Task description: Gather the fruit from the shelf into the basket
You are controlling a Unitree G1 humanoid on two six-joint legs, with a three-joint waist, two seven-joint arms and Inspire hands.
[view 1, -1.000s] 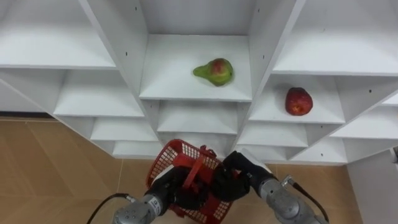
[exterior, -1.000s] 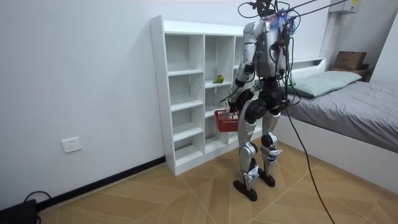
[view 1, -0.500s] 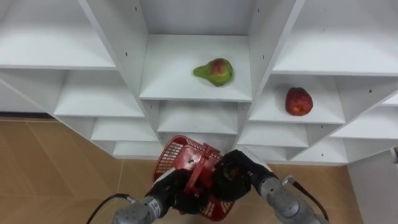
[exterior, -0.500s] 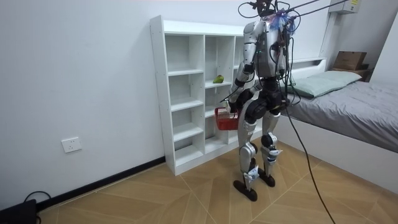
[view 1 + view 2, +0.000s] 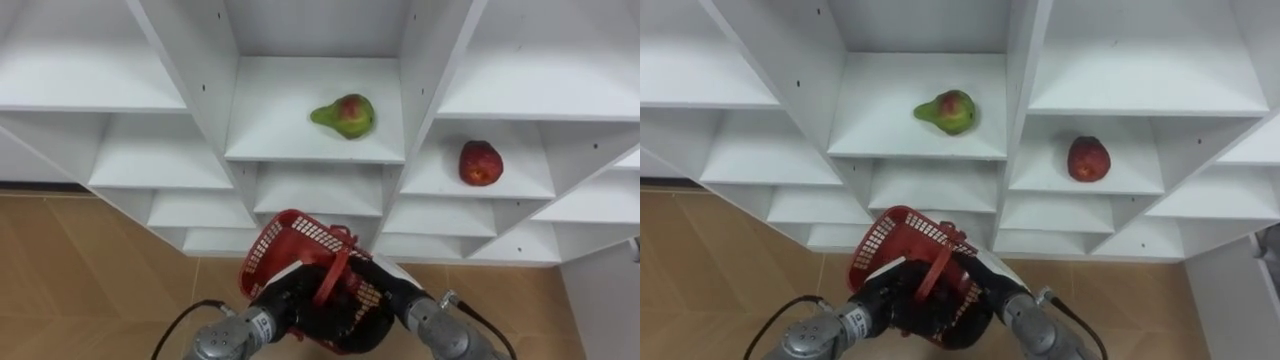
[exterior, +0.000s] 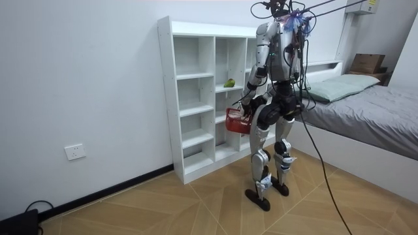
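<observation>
- Step in hand: fruit collecting not yet begun. I stand close before the closet [image 5: 190, 60] and carry the basket [image 5: 272, 245] low in front of me, below the shelves.
- Pear [image 5: 345, 115]: lies on the middle compartment's shelf, untouched.
- Apple [image 5: 480, 163]: lies one compartment to the right and one shelf lower, untouched, well apart from the pear.
- Basket: red mesh, holding no fruit that I can see, tipped so its mouth faces up and towards the closet. The handle [image 5: 333, 278] crosses between my two hands.
- Left hand [image 5: 290, 303]: closed on the basket's handle and bearing it.
- Right hand [image 5: 378, 300]: pressed against the basket's right side, largely behind the mesh and handle. Whether it grips I cannot tell.
- Next move, as I judge it: leave the basket to the left hand, free the right, and reach up to a fruit. The apple sits on the right hand's side. The basket should stay below the shelf edge to take the fruit.
- Change from a second ago: the basket has come up and tipped further, and my hands have drawn closer together at the handle. The pear and apple have not moved.
</observation>
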